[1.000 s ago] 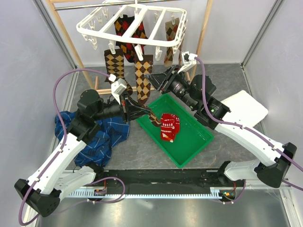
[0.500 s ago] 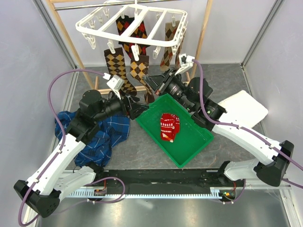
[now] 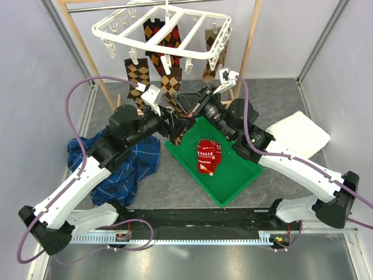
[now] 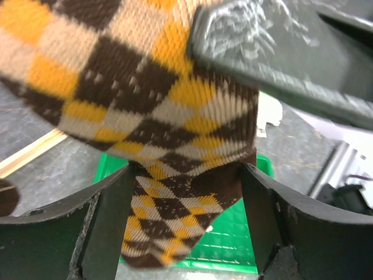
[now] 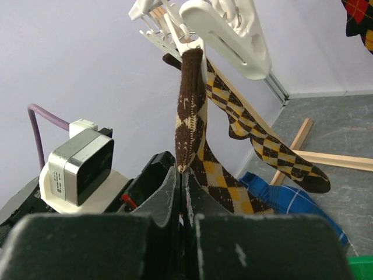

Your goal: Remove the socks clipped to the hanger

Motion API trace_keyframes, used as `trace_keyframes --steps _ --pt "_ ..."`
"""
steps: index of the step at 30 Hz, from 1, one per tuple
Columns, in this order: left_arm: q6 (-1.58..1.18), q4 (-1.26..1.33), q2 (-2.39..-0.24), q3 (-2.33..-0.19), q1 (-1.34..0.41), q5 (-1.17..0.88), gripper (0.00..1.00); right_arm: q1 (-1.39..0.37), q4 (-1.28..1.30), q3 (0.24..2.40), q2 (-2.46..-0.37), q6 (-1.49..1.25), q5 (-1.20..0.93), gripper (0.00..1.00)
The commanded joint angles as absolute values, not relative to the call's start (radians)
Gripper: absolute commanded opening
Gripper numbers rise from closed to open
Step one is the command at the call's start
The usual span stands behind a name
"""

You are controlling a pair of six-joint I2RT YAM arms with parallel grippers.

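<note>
The white hanger (image 3: 163, 26) hangs at the back with several argyle socks clipped to it. One brown-and-tan sock (image 3: 171, 86) dangles between both grippers. My left gripper (image 3: 175, 121) is open, and the sock's toe (image 4: 175, 192) hangs between its fingers (image 4: 111, 216) without being pinched. My right gripper (image 3: 182, 105) is shut, its tips (image 5: 183, 172) pinching the edge of that same sock (image 5: 191, 111) below its clip on the hanger (image 5: 233, 29). A second brown sock (image 5: 262, 146) hangs behind. The red festive sock (image 3: 208, 156) lies in the tray.
The green tray (image 3: 245, 169) sits under the arms, also seen past the sock (image 4: 233, 233). A blue plaid cloth (image 3: 125, 169) lies at left, a white folded cloth (image 3: 306, 131) at right. The wooden rack (image 3: 87, 58) carries the hanger.
My left gripper opened, moved level and came around the hanging brown sock. The right gripper shut on that sock's edge and shifted slightly left.
</note>
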State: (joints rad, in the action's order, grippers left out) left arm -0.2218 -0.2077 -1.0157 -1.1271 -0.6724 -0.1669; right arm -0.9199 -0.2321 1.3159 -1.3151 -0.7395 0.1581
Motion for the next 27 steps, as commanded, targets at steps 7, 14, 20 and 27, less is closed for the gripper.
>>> trace_keyframes --steps 7,14,20,27 --pt "-0.196 -0.132 -1.014 -1.163 -0.718 -0.04 0.8 -0.945 -0.282 1.301 -1.318 -0.75 0.242 0.0" --pt "-0.262 -0.19 -0.962 -1.172 -0.721 -0.006 0.8 -0.945 -0.285 1.287 -1.301 -0.738 0.264 0.0" --pt "-0.299 -0.186 -0.983 -1.172 -0.723 -0.02 0.8 -0.945 -0.285 1.289 -1.298 -0.752 0.259 0.0" --pt "-0.25 -0.19 -1.083 -1.224 -0.724 0.034 0.71 -0.946 -0.29 1.27 -1.29 -0.79 0.229 0.0"
